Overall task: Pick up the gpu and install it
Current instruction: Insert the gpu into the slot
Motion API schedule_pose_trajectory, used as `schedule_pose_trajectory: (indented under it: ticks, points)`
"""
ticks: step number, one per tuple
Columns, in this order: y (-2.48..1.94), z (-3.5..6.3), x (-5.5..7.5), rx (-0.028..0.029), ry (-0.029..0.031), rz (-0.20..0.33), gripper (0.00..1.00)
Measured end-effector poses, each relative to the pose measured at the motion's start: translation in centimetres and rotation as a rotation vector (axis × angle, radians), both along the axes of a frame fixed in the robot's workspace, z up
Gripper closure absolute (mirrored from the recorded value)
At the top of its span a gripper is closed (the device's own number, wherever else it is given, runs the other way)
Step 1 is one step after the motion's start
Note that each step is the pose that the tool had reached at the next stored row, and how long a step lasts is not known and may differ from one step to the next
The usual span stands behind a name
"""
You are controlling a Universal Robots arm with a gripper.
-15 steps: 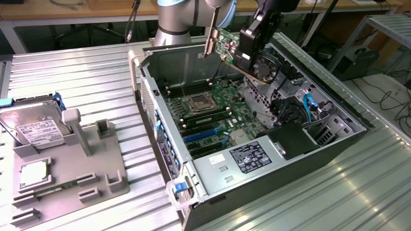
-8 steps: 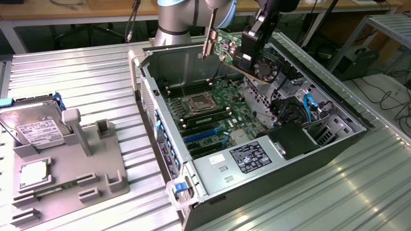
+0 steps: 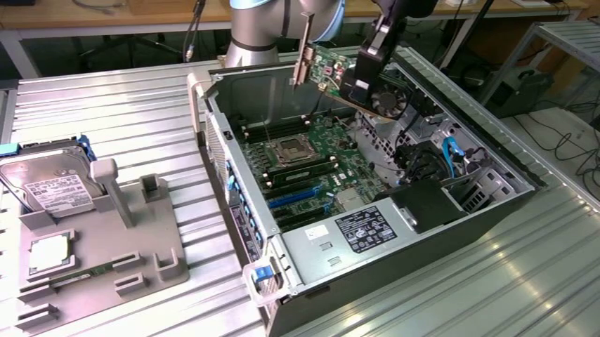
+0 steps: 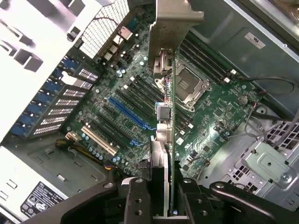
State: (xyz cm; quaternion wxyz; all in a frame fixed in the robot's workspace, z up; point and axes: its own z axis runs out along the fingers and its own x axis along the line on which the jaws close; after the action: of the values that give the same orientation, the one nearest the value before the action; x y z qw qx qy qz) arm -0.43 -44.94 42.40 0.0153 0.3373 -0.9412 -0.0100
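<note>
Card held over open case
Black tool (image 3: 373,50) pinches the thin flat dark gpu (image 3: 361,84) with its round fan; the card hangs clear above the green motherboard (image 3: 319,165) inside the grey metal computer case (image 3: 258,91).

Ribbed silver metal tabletop (image 3: 112,119) spans most of the exterior view, with bright glare on the slats at lower right. Long wooden workbench (image 3: 84,15) runs behind it, dark underneath. At the exterior view's right there is pale floor (image 3: 539,130) with loose black cables (image 3: 569,140), a grey metal rack (image 3: 563,38), and a dark box (image 3: 518,90) just beside the rack.
</note>
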Motion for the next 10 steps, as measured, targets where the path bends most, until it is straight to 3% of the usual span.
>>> schedule_pose_trajectory:
  ticks: [10]
  points:
    - [0.00,-0.01,-0.03,0.0000,0.0000,0.110,0.72]
